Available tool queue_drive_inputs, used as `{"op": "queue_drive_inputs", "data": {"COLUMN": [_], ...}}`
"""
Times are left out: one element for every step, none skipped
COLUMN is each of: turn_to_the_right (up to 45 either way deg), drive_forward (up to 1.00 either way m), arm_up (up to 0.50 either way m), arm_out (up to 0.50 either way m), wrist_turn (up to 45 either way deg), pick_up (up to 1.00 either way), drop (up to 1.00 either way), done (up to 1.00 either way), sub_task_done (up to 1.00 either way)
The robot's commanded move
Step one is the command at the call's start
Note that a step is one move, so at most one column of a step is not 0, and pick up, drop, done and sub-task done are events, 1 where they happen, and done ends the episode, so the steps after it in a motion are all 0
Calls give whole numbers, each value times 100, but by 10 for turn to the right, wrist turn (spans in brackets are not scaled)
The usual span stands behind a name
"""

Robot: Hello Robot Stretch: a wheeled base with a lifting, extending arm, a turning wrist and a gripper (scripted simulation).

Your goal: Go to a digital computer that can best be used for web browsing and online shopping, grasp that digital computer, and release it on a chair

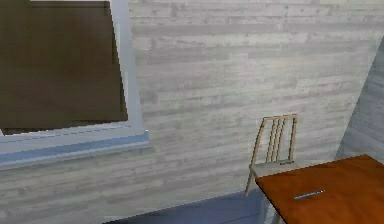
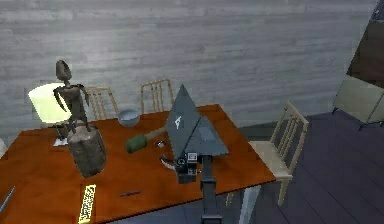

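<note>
A window (image 1: 60,65) and a chair (image 1: 272,145) by the table (image 1: 350,175) are shown in the forward view. In the arm side view the grey laptop (image 2: 190,125) is seen above that table, tilted up and held in the gripper (image 2: 163,155). Print on a yellow strip (image 2: 88,203) cannot be read.

Laptop (image 2: 195,130) grey; tbl (image 2: 45,175) orange-brown; wall (image 1: 220,90) pale streaky, prob. planks.

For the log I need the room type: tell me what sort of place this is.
Probably a dining room in a house: a wooden table with pale chairs around it, a lamp on it, and a window in the plank wall.
</note>
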Motion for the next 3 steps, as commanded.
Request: {"op": "queue_drive_inputs", "data": {"turn_to_the_right": [0,0,0], "drive_forward": [0,0,0], "arm_up": [34,0,0], "arm_out": [0,0,0], "wrist_turn": [0,-450,-450], "pick_up": [0,0,0], "drop": [0,0,0], "done": [0,0,0], "sub_task_done": [0,0,0]}}
